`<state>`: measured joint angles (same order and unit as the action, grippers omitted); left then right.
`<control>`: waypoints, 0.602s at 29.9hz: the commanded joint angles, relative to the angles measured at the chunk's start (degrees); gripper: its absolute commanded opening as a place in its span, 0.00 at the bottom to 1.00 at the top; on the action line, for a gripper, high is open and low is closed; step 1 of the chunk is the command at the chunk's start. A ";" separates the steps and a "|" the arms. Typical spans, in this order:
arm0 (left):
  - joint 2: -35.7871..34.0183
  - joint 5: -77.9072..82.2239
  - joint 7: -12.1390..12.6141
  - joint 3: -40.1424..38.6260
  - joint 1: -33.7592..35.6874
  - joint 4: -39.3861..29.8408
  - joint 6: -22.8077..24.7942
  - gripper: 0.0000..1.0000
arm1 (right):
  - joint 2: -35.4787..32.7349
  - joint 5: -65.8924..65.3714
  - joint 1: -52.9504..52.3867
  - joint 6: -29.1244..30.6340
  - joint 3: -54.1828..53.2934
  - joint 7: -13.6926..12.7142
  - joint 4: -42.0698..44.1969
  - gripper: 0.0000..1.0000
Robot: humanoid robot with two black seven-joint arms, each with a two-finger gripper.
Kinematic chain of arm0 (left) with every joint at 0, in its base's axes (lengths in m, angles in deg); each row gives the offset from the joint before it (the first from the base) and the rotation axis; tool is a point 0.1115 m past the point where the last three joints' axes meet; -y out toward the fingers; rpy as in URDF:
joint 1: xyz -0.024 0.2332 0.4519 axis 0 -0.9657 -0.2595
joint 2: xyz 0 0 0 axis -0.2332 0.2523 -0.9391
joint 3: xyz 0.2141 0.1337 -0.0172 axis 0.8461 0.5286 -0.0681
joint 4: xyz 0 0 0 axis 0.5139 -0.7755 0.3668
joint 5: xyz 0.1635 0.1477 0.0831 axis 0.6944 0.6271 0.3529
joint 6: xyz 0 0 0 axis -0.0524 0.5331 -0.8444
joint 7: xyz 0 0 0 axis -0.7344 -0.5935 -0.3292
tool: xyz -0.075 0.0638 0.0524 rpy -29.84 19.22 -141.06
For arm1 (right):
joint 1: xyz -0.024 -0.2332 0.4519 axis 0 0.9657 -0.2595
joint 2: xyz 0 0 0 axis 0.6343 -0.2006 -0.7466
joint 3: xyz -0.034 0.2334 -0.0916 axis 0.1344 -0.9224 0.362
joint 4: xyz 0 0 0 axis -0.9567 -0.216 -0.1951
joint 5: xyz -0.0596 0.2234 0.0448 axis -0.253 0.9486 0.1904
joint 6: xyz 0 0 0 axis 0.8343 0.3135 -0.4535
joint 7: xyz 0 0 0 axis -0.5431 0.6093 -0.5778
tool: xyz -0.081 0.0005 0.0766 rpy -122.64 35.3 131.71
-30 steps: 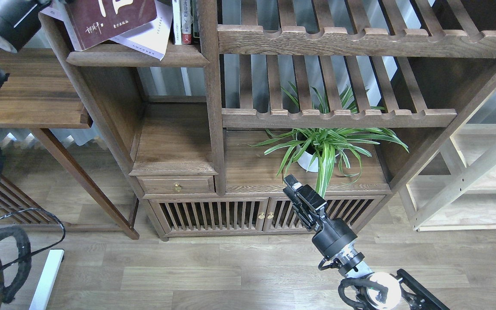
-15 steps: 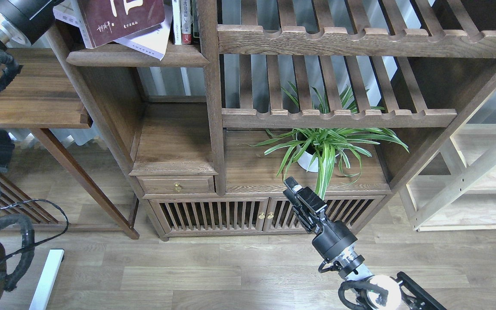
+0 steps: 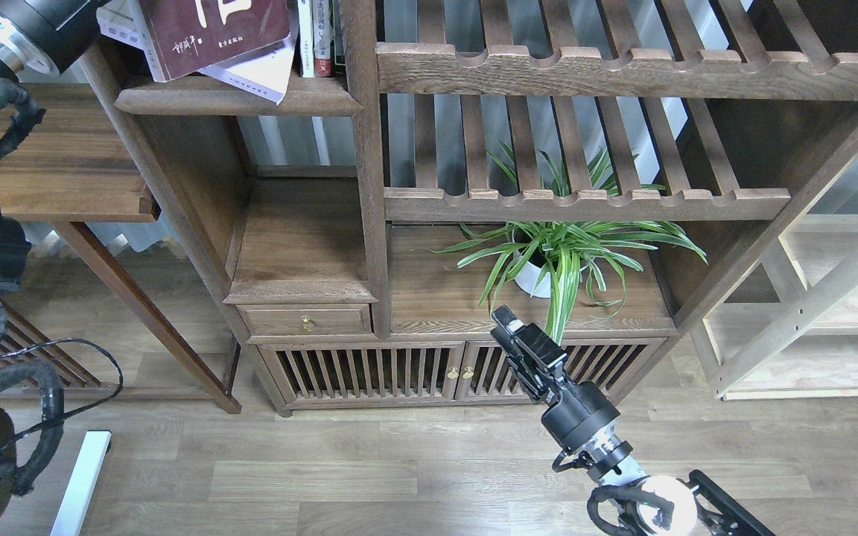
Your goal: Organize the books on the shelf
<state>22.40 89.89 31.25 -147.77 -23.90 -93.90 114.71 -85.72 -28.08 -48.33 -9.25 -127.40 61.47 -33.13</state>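
A dark maroon book (image 3: pixel 213 30) with white characters lies tilted on a pale lavender-white book (image 3: pixel 259 73), both on the dark-brown shelf (image 3: pixel 235 100) at the top left, and both are cut off by the top edge. My left arm's wrist (image 3: pixel 19 30) sits at the top left corner, just left of the books. The left gripper (image 3: pixel 83 13) runs out of the frame there, so its fingers stay hidden. Low in the middle, my right gripper (image 3: pixel 505 320) hangs in front of the cabinet, dark and narrow, with nothing in it.
Thin upright books (image 3: pixel 317 37) stand at the shelf's right end against the post. A potted spider plant (image 3: pixel 555 257) sits just behind the right gripper. A brown side table (image 3: pixel 64 164) is at the left and a pale wood rack (image 3: pixel 831 327) at the right.
The maroon book and my left wrist have shifted right and slightly up along the shelf. The right arm has barely moved.
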 commanded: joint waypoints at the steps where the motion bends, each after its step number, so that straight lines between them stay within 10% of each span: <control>1: -0.08 -0.23 0.00 -0.50 0.04 -0.17 0.00 0.05 | -0.34 0.00 -0.10 0.00 -0.04 0.00 -0.10 0.56; 18: -2.80 -4.63 0.00 -0.68 -0.58 -0.70 0.00 0.06 | 0.45 0.00 -0.80 0.00 0.05 0.00 -0.02 0.55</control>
<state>20.07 85.42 31.25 -148.59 -24.40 -94.35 114.71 -85.26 -28.12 -49.13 -9.25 -127.35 61.47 -33.15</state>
